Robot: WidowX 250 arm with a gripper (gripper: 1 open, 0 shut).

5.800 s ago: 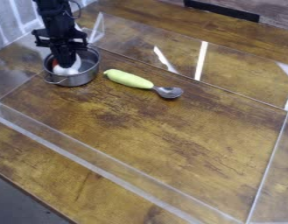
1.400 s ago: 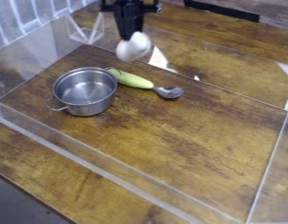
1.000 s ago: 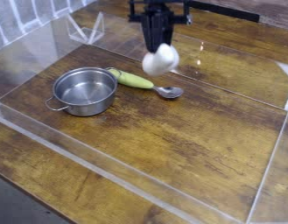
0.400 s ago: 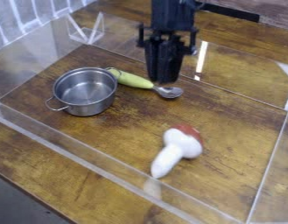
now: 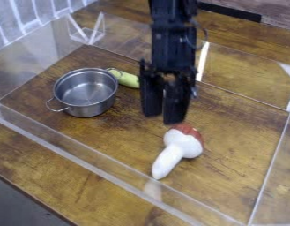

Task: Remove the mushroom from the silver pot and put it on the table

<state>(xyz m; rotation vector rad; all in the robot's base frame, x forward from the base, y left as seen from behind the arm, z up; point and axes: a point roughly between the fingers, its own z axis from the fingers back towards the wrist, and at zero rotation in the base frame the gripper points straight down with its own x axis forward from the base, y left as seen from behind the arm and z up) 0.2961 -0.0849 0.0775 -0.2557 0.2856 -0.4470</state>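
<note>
Lowered since earlier, the black gripper (image 5: 162, 113) hangs wide — near the smooth, white-stemmed mushroom (image 5: 180, 150) on woodgrain table (image 5: 94, 159).

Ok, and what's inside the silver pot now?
Nothing visible in the silver pot; bare metal floor shows. The strip behind the near wall is hidden.

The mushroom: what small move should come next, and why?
Probably a short lowering of the gripper onto the mushroom: it lies on its side on the table, out of the silver pot, and the fingers look spread beside it, so a grip seems needed.
</note>
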